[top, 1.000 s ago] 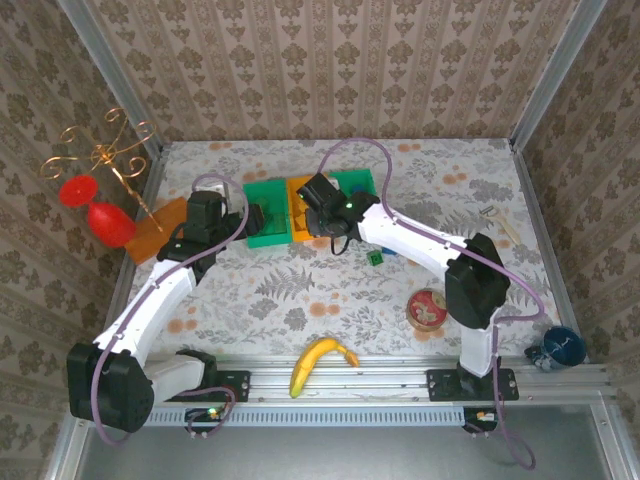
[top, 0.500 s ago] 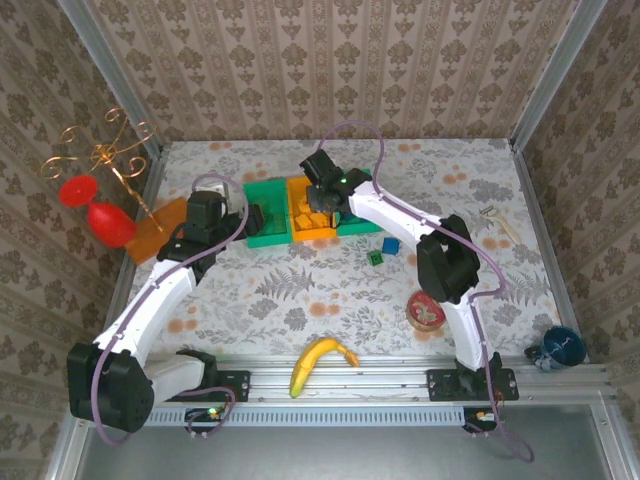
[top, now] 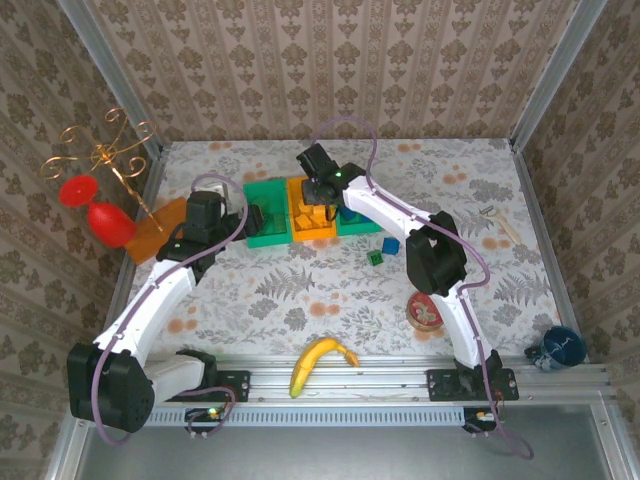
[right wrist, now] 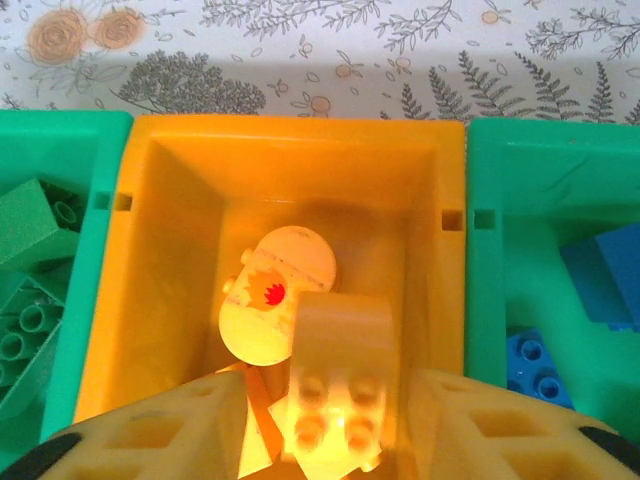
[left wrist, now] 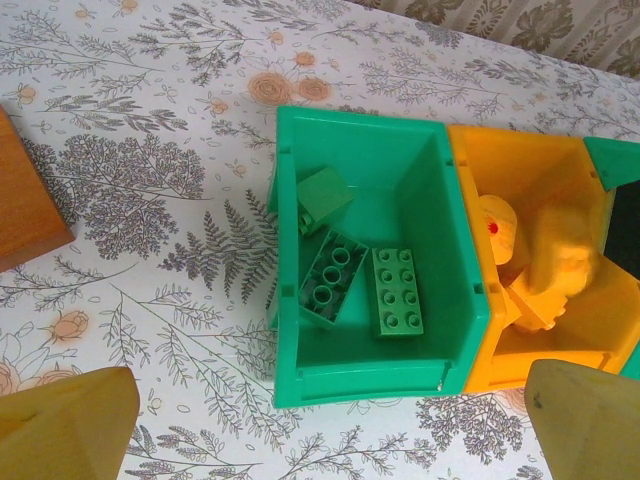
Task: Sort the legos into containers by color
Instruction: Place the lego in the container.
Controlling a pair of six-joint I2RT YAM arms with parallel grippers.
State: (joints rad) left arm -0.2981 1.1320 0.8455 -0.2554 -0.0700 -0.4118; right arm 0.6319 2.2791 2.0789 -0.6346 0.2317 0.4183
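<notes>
**Orange block at the orange bin, two strays left on the table**

The right pincer (right wrist: 328, 405) hangs over the orange bin (right wrist: 160, 250), mid-frame in its wrist view. Its jaws are parted wider than the orange-yellow block (right wrist: 340, 390) between them, so it grips nothing. That block is falling toward the other orange pieces inside the bin. I judge this to be the release step of an orange placement.

The left pincer (left wrist: 325, 425) is wide open and empty, poised just before the left green bin (left wrist: 440, 250), where three green legos (left wrist: 396, 290) lie. At the right edge of the right wrist view, blue legos (right wrist: 600, 275) sit in the right green bin (right wrist: 490, 280).

In the top view a blue block (top: 390, 245) and a green block (top: 375, 257) lie loose on the table (top: 300, 290), just below and right of the bins. The next move is likely to lift the right pincer clear of the bin walls, swing it down-right to one stray, and close on it squarely.
</notes>
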